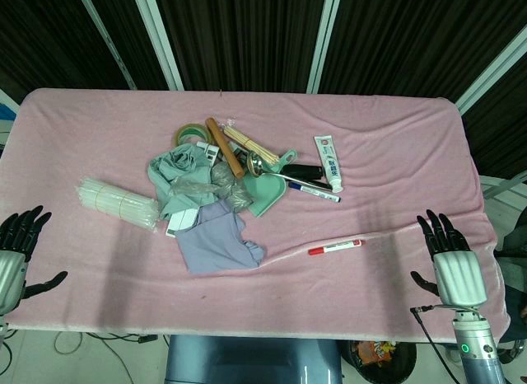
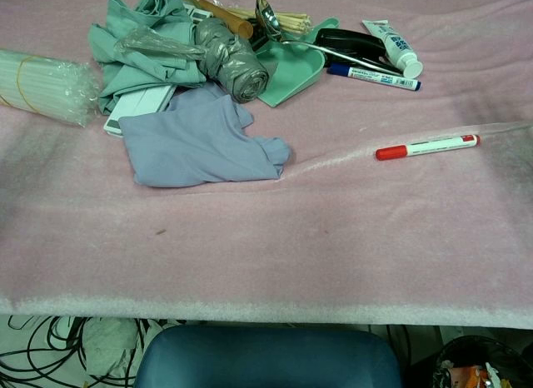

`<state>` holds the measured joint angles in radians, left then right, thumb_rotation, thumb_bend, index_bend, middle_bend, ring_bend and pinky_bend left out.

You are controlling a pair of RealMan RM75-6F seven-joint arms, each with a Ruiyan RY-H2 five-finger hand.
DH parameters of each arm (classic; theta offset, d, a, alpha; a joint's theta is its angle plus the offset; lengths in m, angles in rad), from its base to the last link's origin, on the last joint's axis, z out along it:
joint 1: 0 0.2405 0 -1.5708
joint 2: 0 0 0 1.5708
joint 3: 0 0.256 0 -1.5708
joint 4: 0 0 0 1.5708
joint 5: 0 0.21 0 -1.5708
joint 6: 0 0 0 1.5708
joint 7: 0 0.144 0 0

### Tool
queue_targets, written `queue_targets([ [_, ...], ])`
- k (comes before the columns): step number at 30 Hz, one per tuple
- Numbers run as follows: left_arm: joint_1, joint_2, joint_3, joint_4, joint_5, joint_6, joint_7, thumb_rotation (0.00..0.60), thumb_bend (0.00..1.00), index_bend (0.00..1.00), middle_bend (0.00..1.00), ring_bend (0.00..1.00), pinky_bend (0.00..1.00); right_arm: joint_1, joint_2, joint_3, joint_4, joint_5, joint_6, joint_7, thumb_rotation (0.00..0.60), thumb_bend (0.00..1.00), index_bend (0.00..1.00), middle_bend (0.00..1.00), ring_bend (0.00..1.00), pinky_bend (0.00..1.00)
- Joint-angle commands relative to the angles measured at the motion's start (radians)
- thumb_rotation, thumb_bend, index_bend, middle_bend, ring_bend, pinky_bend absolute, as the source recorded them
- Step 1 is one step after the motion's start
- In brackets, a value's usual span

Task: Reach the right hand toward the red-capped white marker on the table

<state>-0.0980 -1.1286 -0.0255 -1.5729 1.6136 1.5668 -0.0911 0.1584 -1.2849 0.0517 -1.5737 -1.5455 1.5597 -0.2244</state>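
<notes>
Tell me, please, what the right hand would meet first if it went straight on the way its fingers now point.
Probably nothing: the right hand points up the bare pink cloth toward the far edge. The red-capped marker lies off to its left, outside that line, though depth is unclear.

Chest view: neither of my hands in frame. Straw bundle (image 2: pixel 42 86) cut by left edge; green cloth (image 2: pixel 141 38) and toothpaste tube (image 2: pixel 393 43) clipped at top. Head view: my left hand (image 1: pixel 18 250) partly cut by left edge, wrist out of frame. White remote-like item (image 1: pixel 183 222) mostly buried under lilac cloth (image 1: pixel 216 240). Print on red-capped white marker (image 1: pixel 335 247) too small to read.
</notes>
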Motion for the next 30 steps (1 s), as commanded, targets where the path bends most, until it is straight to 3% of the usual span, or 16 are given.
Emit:
queue_targets([
  [1, 0.0, 0.001, -0.001, 0.002, 0.0, 0.001, -0.004, 0.6, 0.0, 0.0, 0.0, 0.0, 0.0, 0.0, -0.002, 0.001, 0.002, -0.003, -0.003, -0.003, 0.6, 0.16, 0.0, 0.04, 0.02, 0.23],
  [9, 0.008, 0.003, 0.001, 0.001, 0.007, 0.019, -0.008, 0.6, 0.0, 0.0, 0.0, 0.0, 0.0, 0.007, 0.004, 0.003, -0.007, -0.032, -0.009, 0.002, 0.6, 0.16, 0.01, 0.1, 0.02, 0.23],
  [11, 0.011, 0.005, 0.002, 0.001, 0.006, 0.022, -0.011, 0.6, 0.0, 0.0, 0.0, 0.0, 0.0, 0.013, 0.005, 0.005, -0.015, -0.042, -0.013, 0.012, 0.6, 0.16, 0.07, 0.13, 0.03, 0.23],
  [16, 0.012, 0.005, 0.0, 0.006, 0.0, 0.022, -0.018, 0.6, 0.0, 0.0, 0.0, 0.0, 0.0, 0.055, 0.005, 0.017, -0.039, -0.062, -0.064, 0.035, 0.6, 0.23, 0.34, 0.31, 0.13, 0.23],
  [21, 0.008, 0.006, -0.001, 0.006, -0.005, 0.013, -0.026, 0.6, 0.0, 0.0, 0.0, 0.0, 0.0, 0.145, -0.03, 0.06, -0.037, -0.038, -0.183, -0.002, 0.6, 0.27, 0.44, 0.37, 0.15, 0.23],
  [30, 0.004, 0.01, -0.002, 0.001, -0.011, 0.0, -0.039, 0.6, 0.0, 0.0, 0.0, 0.0, 0.0, 0.294, -0.148, 0.13, 0.003, 0.076, -0.386, -0.13, 0.6, 0.28, 0.47, 0.39, 0.15, 0.23],
])
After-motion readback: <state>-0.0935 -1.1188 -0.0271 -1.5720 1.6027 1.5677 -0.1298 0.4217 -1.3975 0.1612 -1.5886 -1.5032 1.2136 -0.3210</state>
